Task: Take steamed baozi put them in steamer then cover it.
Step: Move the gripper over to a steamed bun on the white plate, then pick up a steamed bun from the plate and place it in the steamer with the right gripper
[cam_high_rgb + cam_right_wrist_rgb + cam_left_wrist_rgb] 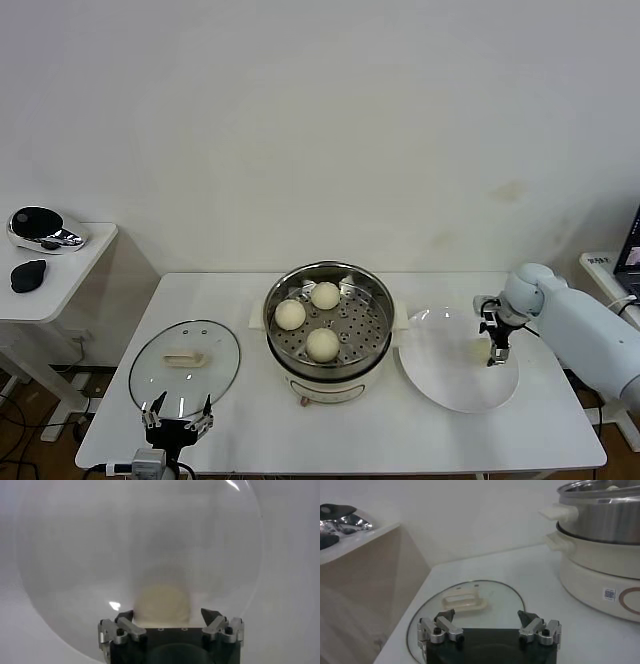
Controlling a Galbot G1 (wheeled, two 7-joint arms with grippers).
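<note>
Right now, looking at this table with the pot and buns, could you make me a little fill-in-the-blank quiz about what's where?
1. The steamer holds ____ baozi.
2. The last baozi lies on the white ____, between the fingers of the right gripper.
3. The glass cover lies flat on the table on the steamer's ____ side, near the left gripper.
4. The cover's handle is cream and points ____.

Missing words: three; plate; left; up

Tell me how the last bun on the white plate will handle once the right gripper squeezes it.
The bun looks round and smooth, so it may roll on the plate if nudged. It is probably soft and light, likely denting under a tight squeeze from the right gripper.
</note>
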